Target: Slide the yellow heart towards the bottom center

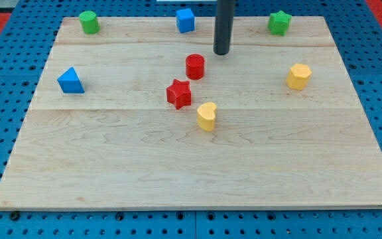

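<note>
The yellow heart (206,116) lies near the middle of the wooden board (111,166), just right of and below the red star (178,93). My tip (221,52) is at the lower end of the dark rod, above the heart toward the view's top and just right of and above the red cylinder (195,66). The tip touches no block.
A green cylinder (89,22) sits at the top left, a blue cube (186,20) at the top centre, a green star (279,23) at the top right. A blue triangle (70,81) lies at the left, a yellow hexagon (298,76) at the right.
</note>
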